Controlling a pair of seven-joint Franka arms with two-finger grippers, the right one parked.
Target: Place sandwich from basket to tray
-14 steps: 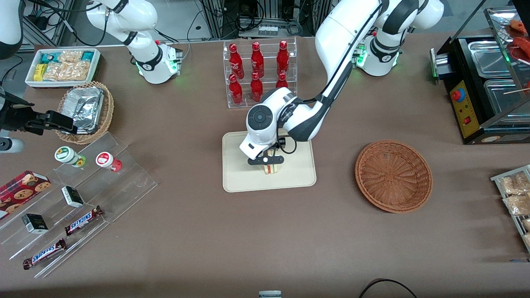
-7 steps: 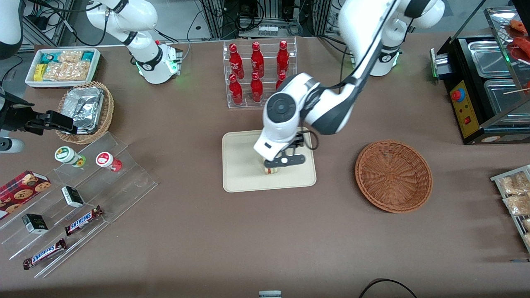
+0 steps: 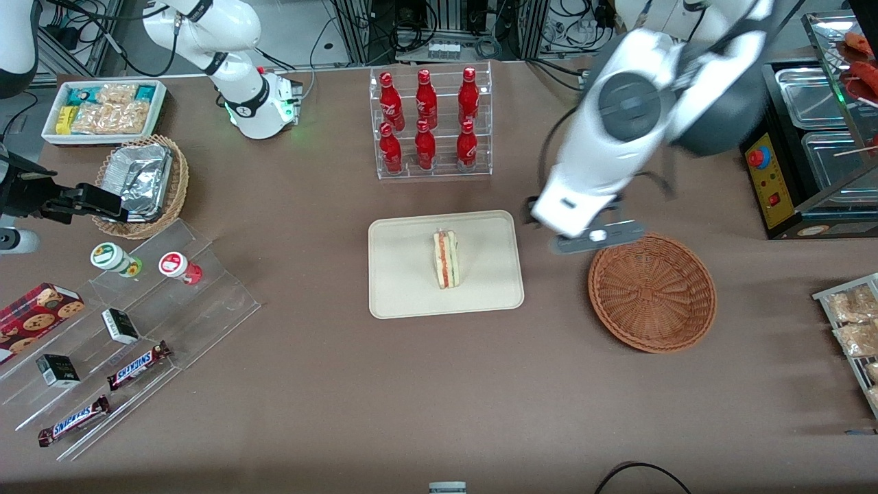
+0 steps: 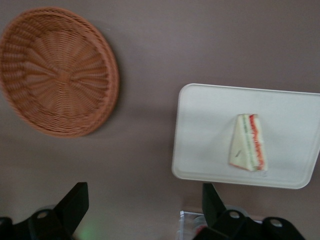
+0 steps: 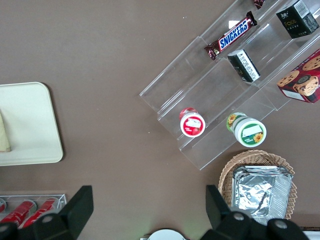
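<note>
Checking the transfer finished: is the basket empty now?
Empty: the basket shows bare wicker; the sandwich lies on the tray; the open gripper holds nothing.

The wrapped sandwich (image 3: 446, 259) lies on the cream tray (image 3: 398, 288) mid-desk; the reddish wicker basket (image 3: 651, 291) sits empty beside the tray; the pincer (image 3: 595, 235) hangs open above the basket's rim.

You've got a matt brown table (image 3: 329, 384) here, looks like a soft mat, no shine. The tray (image 3: 405, 288) is smooth cream plastic, dull finish. On it the sandwich (image 3: 446, 259) shows pale soft bread. Near the tray, toward the working arm's end, the basket (image 3: 651, 291) is rough reddish-brown wicker. The gripper (image 3: 595, 235), fingers spread, hangs above the table between tray and basket: glossy white shell above, matt black fingers (image 4: 75, 202).
</note>
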